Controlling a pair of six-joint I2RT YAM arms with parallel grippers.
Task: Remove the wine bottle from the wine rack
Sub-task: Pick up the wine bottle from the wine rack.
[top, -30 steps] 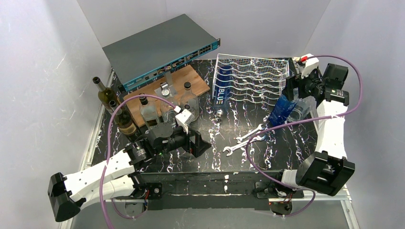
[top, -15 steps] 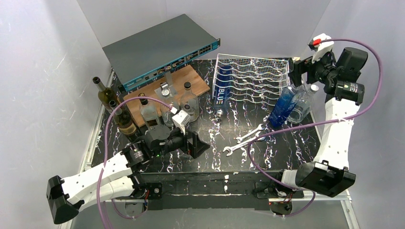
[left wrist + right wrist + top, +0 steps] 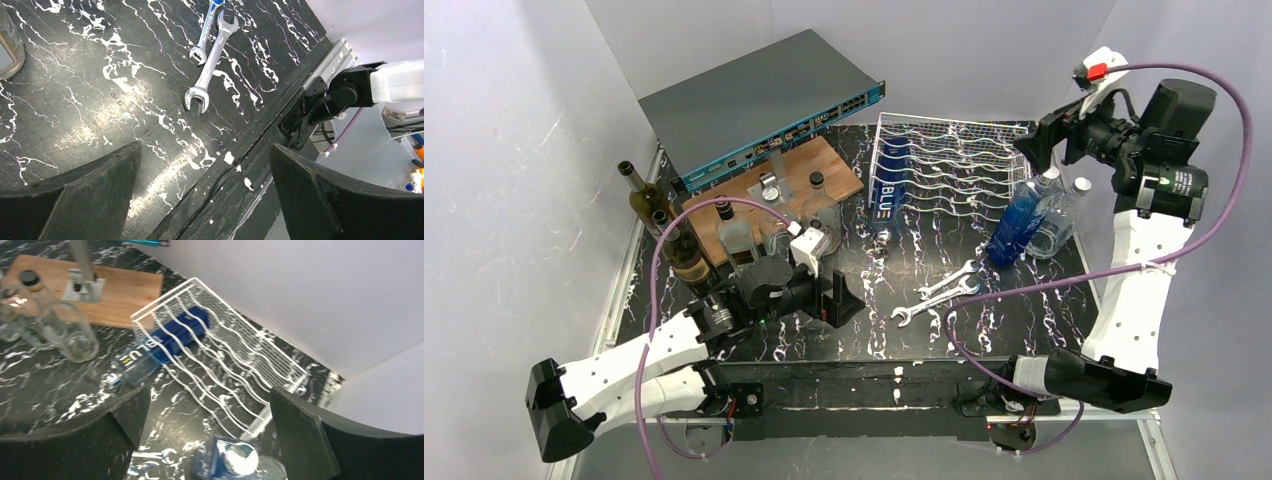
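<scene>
Black marbled table (image 3: 984, 320), grey switch box (image 3: 754, 105) at the back left, white wire rack (image 3: 964, 165) at the back right.

Main change: the right arm has lifted. A second ago its head was low over the two bottles standing just off the rack's right end, the upright blue bottle (image 3: 1014, 222) and the clear bottle (image 3: 1056, 225). Now it's up high and pulled back toward the right wall. Both of those bottles stand on their own, nothing touching them.

Right gripper (image 3: 1034, 148): jaws spread wide, nothing between them. Its wrist view looks at a slant across the rack.

Left gripper (image 3: 842, 300): also spread wide and empty, parked low over the table near the front left. Arm has barely shifted.

Task item: the lying blue bottle (image 3: 890, 188) is in the rack's leftmost cradle, neck poking out of the near edge toward the table. The other cradles look empty.

My read: the right arm has just let go beside the rack and is resetting, so the task isn't finished, one bottle left on the rack. That one is at the far end from the right arm, closer to the left arm. Whichever goes, the neck is the free end; the body is boxed in by wire.

Small stuff: two wrenches (image 3: 934, 290) lie on the table in front of the rack, clear of both arms.
</scene>
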